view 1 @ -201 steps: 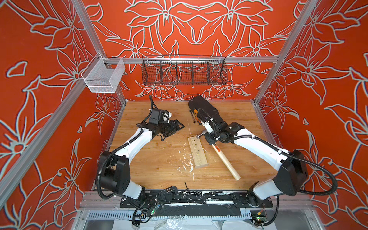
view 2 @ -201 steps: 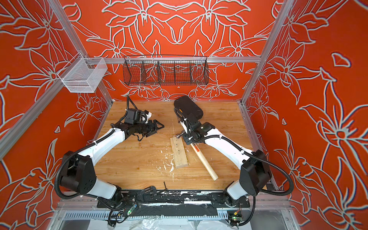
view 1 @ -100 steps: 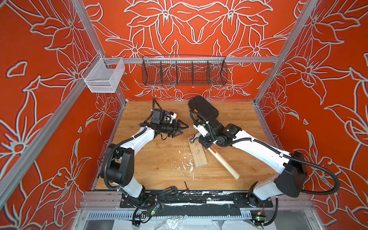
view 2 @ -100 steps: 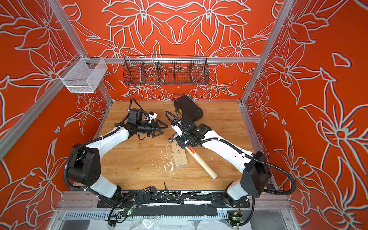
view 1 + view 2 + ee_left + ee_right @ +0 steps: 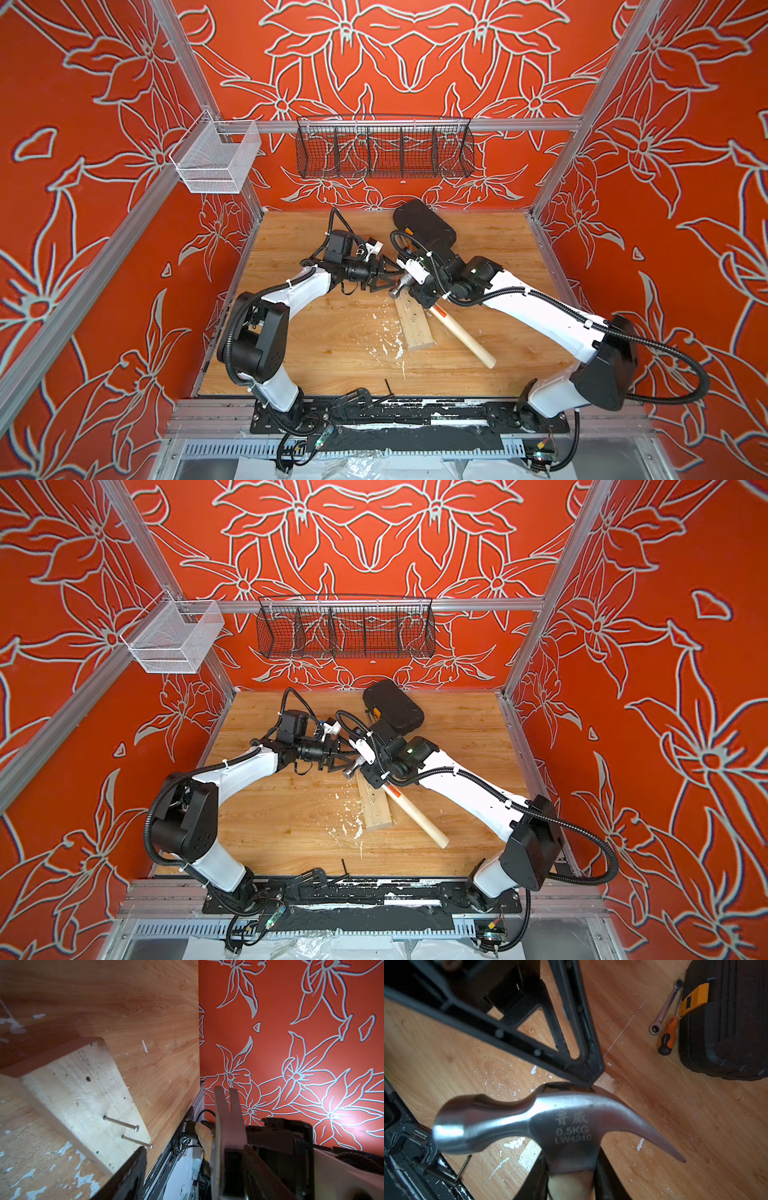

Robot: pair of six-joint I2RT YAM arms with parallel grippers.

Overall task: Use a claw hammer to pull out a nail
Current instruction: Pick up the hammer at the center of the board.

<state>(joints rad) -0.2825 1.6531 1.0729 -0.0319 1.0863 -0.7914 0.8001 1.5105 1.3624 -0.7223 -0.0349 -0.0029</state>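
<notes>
The claw hammer (image 5: 461,337) (image 5: 415,812) lies slanted over a pale wood block (image 5: 415,328) (image 5: 79,1093). My right gripper (image 5: 419,291) (image 5: 571,1180) is shut on its wooden handle just under the steel head (image 5: 550,1124). The head hangs over the block's far end. Two nails (image 5: 121,1122) (image 5: 137,1141) stick out of the block, a long way proud. My left gripper (image 5: 392,277) (image 5: 194,1148) is open, its fingertips at the hammer head. The claw (image 5: 228,1122) stands between its fingers, close to one of them, apart from the nails.
A black tool case (image 5: 424,228) (image 5: 724,1022) lies behind the arms, with an orange-and-black screwdriver (image 5: 667,1034) and a wrench (image 5: 664,1009) beside it. A black wire basket (image 5: 384,151) and a white mesh basket (image 5: 214,162) hang on the rail. White flecks dot the tabletop.
My right arm has swung the hammer head left, over the block's far end. My left gripper has reached right to meet the head, and its jaws have narrowed a little.
</notes>
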